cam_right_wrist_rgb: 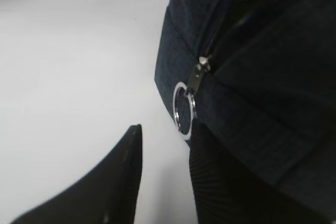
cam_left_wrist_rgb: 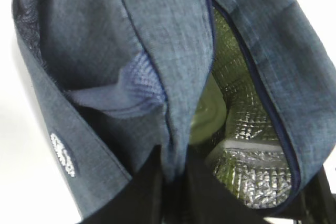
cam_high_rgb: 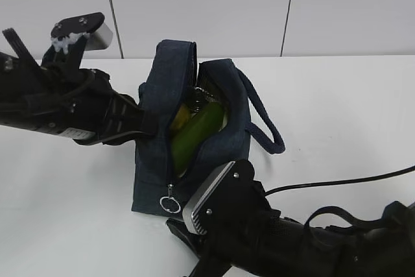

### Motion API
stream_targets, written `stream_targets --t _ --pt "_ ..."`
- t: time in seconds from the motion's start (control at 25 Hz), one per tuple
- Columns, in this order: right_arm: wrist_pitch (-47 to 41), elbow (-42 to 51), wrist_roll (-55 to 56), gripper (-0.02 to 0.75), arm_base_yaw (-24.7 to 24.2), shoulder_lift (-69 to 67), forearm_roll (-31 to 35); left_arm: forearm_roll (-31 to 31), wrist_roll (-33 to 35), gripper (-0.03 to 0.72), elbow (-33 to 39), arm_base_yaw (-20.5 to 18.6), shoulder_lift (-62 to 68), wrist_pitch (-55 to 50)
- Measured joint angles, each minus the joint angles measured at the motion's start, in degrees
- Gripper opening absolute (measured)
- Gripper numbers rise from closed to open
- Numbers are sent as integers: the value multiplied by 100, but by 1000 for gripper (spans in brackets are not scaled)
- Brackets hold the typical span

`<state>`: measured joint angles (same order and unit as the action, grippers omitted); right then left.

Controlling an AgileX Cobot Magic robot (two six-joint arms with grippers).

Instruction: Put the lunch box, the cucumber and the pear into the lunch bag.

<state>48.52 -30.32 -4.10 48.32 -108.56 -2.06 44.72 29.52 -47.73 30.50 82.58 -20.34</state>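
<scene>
White table (cam_high_rgb: 337, 108), lunch bag (cam_high_rgb: 155, 160) unzipped, cucumber (cam_high_rgb: 194, 134) inside

The bag (cam_high_rgb: 152, 160) is dark navy fabric with a fine woven texture, and its lining (cam_left_wrist_rgb: 247, 145) is silver with a small quilted pattern. The cucumber (cam_high_rgb: 194, 134) is dark green, and the pear (cam_high_rgb: 179, 116) beside it is yellow. The ring (cam_right_wrist_rgb: 184, 111) is shiny silver. A white oval logo (cam_left_wrist_rgb: 63, 154) is on the bag. The table (cam_high_rgb: 343, 95) is white.
</scene>
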Motion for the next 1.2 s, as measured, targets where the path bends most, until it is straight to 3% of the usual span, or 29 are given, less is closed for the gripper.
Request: stream_targets --t 0.24,1.2 --pt "-181 -14 -378 258 0 -8 436 0 0 3 0 0 0 0" --pt "-754 -427 -442 242 0 -95 328 0 0 3 0 0 0 0"
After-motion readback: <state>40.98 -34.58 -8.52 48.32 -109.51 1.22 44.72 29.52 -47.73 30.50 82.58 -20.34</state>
